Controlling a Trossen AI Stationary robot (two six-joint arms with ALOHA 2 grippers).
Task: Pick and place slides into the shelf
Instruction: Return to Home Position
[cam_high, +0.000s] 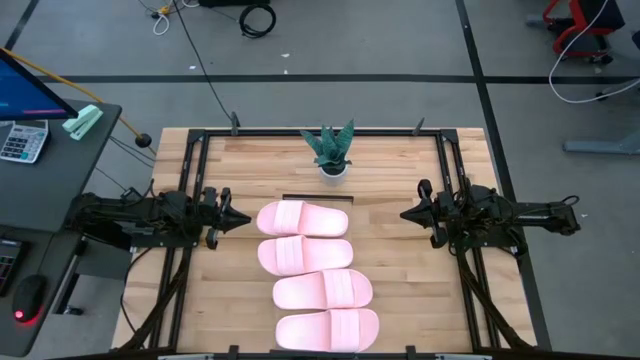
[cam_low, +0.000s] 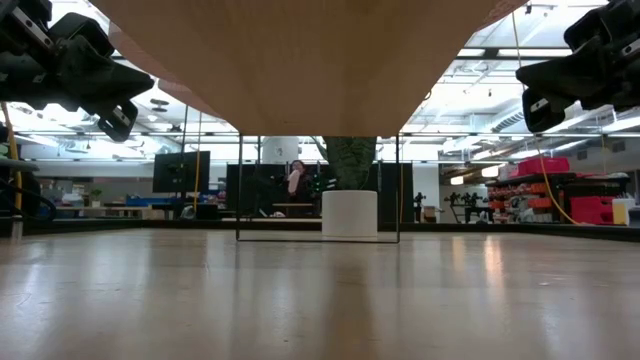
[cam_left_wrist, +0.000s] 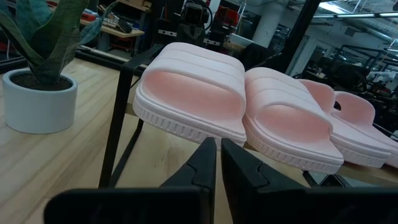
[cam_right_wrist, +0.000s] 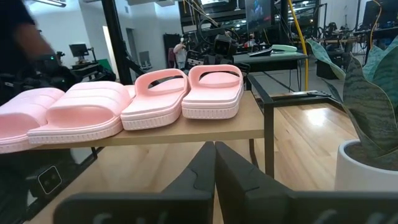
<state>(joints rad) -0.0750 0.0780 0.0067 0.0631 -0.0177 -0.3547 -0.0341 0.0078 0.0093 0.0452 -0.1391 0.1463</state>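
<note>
Several pale pink slides lie side by side in a row on the raised pale wood shelf (cam_right_wrist: 186, 129), soles down: the far one (cam_high: 303, 219), one beside it (cam_high: 305, 254), one nearer (cam_high: 322, 290) and the nearest (cam_high: 327, 329). The low view shows the shelf's underside (cam_low: 300, 60) overhead. My left gripper (cam_high: 240, 217) hovers shut just left of the far slide (cam_left_wrist: 189, 93), above the table. My right gripper (cam_high: 407, 213) hovers shut to the right of the row, with the two far slides' open heel ends (cam_right_wrist: 214, 87) facing it. Neither gripper touches anything.
A potted plant in a white pot (cam_high: 330, 155) stands at the table's far side, behind the shelf. Thin black frame legs (cam_left_wrist: 118, 124) carry the shelf. A black metal frame (cam_high: 195, 150) rims the tabletop. Bare wood lies between each gripper and the shelf.
</note>
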